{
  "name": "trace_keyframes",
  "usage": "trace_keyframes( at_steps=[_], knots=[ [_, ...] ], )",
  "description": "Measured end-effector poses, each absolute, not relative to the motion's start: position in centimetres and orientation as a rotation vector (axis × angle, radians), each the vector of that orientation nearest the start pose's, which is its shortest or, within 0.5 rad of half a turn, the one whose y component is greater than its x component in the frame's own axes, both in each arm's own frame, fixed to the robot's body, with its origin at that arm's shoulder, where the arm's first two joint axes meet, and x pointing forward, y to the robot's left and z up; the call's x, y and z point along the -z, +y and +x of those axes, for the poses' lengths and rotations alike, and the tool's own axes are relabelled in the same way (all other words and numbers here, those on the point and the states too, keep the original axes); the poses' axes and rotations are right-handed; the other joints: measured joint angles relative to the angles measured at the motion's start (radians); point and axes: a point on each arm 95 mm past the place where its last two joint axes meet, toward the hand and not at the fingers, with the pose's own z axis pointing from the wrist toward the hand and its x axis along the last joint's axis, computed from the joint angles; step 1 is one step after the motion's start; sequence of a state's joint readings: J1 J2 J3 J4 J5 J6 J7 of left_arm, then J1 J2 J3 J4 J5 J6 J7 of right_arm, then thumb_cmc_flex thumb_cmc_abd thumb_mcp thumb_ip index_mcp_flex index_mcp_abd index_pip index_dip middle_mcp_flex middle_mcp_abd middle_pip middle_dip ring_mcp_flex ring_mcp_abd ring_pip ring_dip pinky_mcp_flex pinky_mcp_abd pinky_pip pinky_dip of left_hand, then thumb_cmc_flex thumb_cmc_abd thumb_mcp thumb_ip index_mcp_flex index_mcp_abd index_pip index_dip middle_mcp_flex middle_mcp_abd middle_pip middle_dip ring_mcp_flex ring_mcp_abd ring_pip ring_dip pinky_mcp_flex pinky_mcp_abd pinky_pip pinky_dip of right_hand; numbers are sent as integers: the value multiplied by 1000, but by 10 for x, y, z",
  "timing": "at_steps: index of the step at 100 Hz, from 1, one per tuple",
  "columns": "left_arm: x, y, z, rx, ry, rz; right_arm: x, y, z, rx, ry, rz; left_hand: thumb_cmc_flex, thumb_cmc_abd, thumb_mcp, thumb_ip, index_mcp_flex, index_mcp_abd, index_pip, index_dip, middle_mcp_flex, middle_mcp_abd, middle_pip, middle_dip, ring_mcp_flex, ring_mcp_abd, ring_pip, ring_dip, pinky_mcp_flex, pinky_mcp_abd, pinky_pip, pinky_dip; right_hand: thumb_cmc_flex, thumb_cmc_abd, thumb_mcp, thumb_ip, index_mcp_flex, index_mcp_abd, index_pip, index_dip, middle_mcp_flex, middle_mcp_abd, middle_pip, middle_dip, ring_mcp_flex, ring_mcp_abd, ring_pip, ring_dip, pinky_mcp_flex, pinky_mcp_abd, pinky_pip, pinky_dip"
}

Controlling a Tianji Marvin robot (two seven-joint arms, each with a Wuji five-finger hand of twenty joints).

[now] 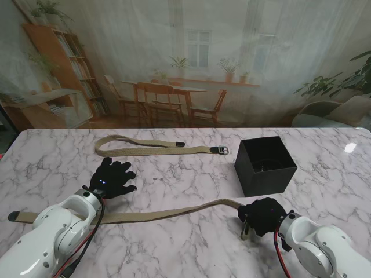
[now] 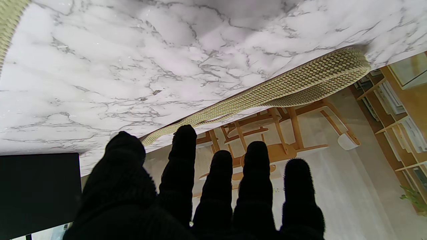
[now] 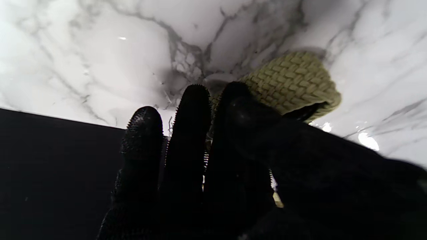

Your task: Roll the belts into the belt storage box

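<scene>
Right hand (image 1: pixel 262 215): closed on the near belt (image 1: pixel 174 212) end, beside the black box (image 1: pixel 265 165).
Left hand (image 1: pixel 113 178): open, empty, between both belts.
Far belt (image 1: pixel 156 149): untouched.

Marble table (image 1: pixel 174 243): two belts (image 1: pixel 156 149), box (image 1: pixel 265 165).

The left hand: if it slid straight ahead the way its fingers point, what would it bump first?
Probably the far belt. The left hand is open, fingers pointing at it across bare marble; height is unclear.
</scene>
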State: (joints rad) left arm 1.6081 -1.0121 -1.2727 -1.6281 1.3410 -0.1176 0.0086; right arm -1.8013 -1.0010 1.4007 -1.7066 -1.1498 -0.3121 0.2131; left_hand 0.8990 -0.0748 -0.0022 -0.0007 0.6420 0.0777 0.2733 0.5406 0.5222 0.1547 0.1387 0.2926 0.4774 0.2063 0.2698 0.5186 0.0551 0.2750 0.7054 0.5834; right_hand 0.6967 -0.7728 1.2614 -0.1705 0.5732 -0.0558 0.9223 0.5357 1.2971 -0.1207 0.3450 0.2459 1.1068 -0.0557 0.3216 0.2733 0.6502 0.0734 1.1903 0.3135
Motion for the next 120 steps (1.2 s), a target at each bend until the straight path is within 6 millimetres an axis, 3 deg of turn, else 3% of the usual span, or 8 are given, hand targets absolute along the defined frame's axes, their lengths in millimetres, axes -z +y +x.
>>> trace_keyframes(
  at_steps=[15,28,40,58,82,104,111,120],
  knots=[
    [323,33,393,1210,1723,-825,369,-52,338,-1266,1934,1123,0,0,0,0,0,0,0,0,0,0,0,0,0,0,0,0,0,0,0,0,1,4,-75,-17,29,-168,139,6,-6,97,101,157,34,89,105,129,7,94,15,25],
    [323,33,393,1210,1723,-826,372,-51,338,-1269,1906,1127,0,0,0,0,0,0,0,0,0,0,0,0,0,0,0,0,0,0,0,0,-36,31,-121,-25,63,-262,140,54,-298,206,185,286,-38,140,158,229,-88,270,17,116],
    [323,33,393,1210,1723,-826,373,-51,338,-1264,1878,1143,0,0,0,0,0,0,0,0,0,0,0,0,0,0,0,0,0,0,0,0,-63,27,-126,-25,75,-272,140,46,-646,248,186,217,-211,161,205,269,-159,336,9,171],
    [323,33,393,1209,1723,-826,372,-49,337,-1270,1885,1149,0,0,0,0,0,0,0,0,0,0,0,0,0,0,0,0,-2,0,0,0,-73,27,-139,-25,76,-260,205,-110,-783,239,71,39,-360,207,165,164,-235,375,-97,174],
    [323,33,393,1210,1722,-826,379,-46,338,-1403,1792,1181,0,0,0,0,0,0,0,0,0,0,0,0,0,0,0,0,-3,0,0,0,-90,26,-173,-46,88,-159,292,-200,-362,193,27,-18,-271,171,1,55,-219,396,-136,149],
    [323,33,393,1210,1722,-826,383,-42,339,-1456,1739,1160,0,0,0,0,0,0,0,0,0,0,0,0,0,0,0,0,-4,0,0,0,-115,40,-240,-86,102,-155,318,-184,-147,184,257,200,-102,113,76,142,-140,336,-65,149],
    [323,33,393,1210,1722,-826,384,-41,340,-1476,1720,1150,0,0,0,0,0,0,0,0,0,0,0,0,0,0,0,0,-4,0,0,0,-115,41,-243,-93,80,-154,244,-181,-93,173,295,205,-52,106,113,167,-113,308,-34,149],
    [323,33,393,1210,1722,-826,386,-41,340,-1496,1709,1135,0,0,0,0,0,0,0,0,0,0,0,0,0,0,0,0,-4,0,0,0,-152,93,-217,-44,-24,-145,-135,-210,-29,155,340,205,6,100,146,187,-92,297,-12,149]
  ],
)
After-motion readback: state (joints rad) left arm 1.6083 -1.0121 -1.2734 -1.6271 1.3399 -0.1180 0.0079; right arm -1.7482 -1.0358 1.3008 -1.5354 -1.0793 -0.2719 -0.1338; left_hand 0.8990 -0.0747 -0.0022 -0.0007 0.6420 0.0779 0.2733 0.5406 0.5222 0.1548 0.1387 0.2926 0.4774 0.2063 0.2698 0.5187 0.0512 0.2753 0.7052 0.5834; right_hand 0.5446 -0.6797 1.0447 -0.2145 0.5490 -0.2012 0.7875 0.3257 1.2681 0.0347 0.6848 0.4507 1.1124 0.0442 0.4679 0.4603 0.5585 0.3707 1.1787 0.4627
